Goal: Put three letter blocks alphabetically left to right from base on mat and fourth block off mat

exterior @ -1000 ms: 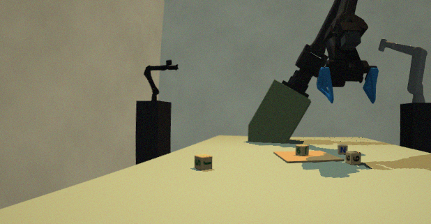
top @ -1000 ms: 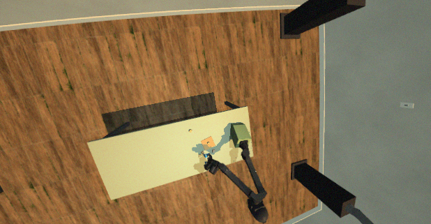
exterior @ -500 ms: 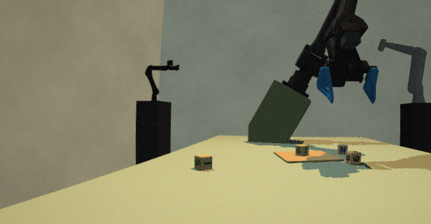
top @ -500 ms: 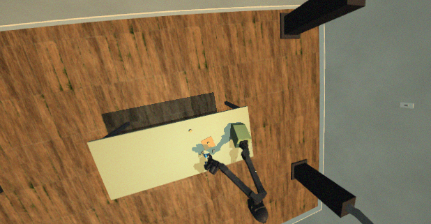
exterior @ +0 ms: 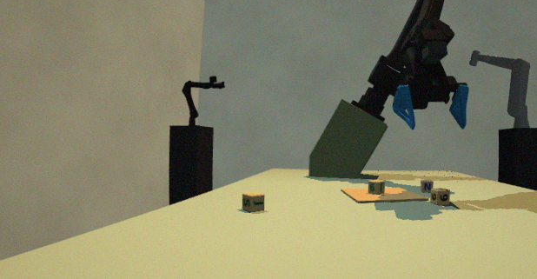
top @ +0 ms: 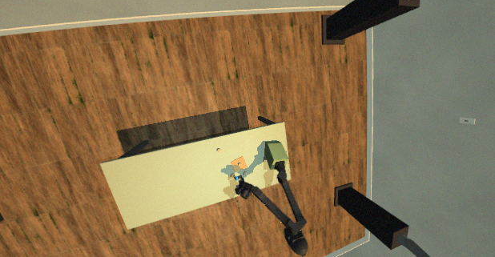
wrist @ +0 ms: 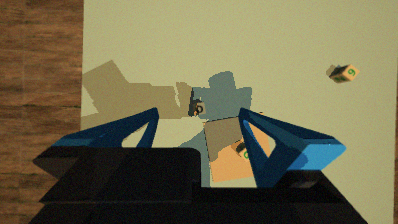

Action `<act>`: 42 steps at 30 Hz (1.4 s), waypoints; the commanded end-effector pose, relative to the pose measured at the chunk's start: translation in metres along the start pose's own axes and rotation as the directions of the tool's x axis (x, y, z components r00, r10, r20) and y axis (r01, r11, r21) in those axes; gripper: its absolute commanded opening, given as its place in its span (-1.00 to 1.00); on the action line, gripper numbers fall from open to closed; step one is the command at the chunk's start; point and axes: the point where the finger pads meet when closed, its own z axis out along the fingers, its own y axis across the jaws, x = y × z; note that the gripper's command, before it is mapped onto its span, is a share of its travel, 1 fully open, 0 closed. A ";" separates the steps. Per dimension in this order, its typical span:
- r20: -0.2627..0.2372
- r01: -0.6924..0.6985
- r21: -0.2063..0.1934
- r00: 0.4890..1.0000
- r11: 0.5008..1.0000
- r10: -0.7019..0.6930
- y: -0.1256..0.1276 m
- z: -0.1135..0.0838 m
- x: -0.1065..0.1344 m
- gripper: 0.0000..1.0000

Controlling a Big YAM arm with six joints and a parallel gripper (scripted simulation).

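My gripper [exterior: 431, 107] [wrist: 198, 112] [top: 238, 178] is open and empty, with blue fingers, and hangs high over the near edge of the orange mat [exterior: 361, 194] [wrist: 227, 169] [top: 240, 162]. One block with green marks [exterior: 376, 187] [wrist: 242, 148] lies on the mat, partly hidden by my right finger in the wrist view. A block with a brown round mark [exterior: 440, 196] [wrist: 197, 107] lies just off a mat corner. A block with a blue N [exterior: 427, 186] lies on the table beside the mat. A fourth block with green marks [exterior: 253, 202] [wrist: 344, 73] [top: 219, 150] lies far from the mat.
The pale table [top: 160, 186] [exterior: 217, 246] ends at a wood floor on the left of the wrist view. The arm's green base box [top: 276, 154] [exterior: 348, 142] stands behind the mat. Dark pillars with other arms stand off the table.
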 end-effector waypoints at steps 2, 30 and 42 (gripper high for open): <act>0.019 -0.003 0.043 1.000 0.999 0.002 -0.064 -0.026 0.022 1.00; 0.024 0.018 0.026 1.000 1.000 -0.018 -0.096 -0.055 0.057 1.00; 0.024 0.017 0.026 1.000 1.000 -0.018 -0.096 -0.055 0.057 1.00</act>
